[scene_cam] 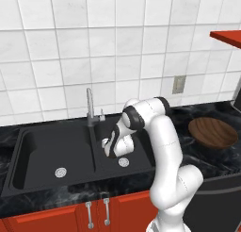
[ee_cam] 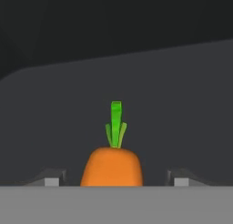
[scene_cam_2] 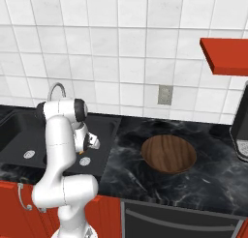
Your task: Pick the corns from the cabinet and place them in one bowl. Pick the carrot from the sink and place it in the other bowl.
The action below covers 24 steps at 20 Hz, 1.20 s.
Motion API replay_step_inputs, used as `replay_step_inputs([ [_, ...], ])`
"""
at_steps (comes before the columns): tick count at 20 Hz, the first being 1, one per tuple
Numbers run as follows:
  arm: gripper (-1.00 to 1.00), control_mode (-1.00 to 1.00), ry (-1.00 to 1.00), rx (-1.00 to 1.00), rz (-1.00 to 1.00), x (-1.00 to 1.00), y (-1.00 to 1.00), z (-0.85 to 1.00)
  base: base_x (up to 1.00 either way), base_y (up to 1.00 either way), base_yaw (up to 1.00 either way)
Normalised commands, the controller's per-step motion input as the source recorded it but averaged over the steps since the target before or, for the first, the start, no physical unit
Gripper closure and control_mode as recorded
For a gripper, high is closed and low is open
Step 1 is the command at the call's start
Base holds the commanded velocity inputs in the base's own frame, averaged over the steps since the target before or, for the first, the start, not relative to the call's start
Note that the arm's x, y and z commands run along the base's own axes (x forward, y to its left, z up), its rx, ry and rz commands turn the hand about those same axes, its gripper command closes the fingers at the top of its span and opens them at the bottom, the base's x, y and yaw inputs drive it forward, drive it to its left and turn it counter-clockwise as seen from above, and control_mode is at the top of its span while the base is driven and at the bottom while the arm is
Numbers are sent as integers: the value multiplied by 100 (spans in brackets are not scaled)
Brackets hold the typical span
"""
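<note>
in the hand view the carrot (ee_cam: 112,166) sits at the bottom centre of the frame, its green top pointing up, lying against the dark floor of the sink (ee_cam: 136,91). the two fingers (ee_cam: 51,178) stand apart on either side of it, with gaps between each tip and the orange body, so they are open around the carrot and not touching it. in the left base view the arm bends down into the right basin of the sink (scene_cam: 52,151), at centre frame. the dark brown bowl (scene_cam: 212,131) rests on the black table (scene_cam: 188,114) at the right, and the red shelf (scene_cam: 227,36) is in the upper right corner.
</note>
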Motion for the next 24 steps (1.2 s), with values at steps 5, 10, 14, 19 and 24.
replay_step_inputs([
  [5,100,-100,0,0,0,0,0,0,0,0,0],
  [10,100,-100,0,0,0,0,0,0,0,0,0],
  [14,100,-100,0,0,0,0,0,16,0,0,0],
  [19,100,-100,0,0,0,-11,-15,57,0,0,0],
  [24,100,-100,0,0,0,-34,-22,64,0,0,0],
])
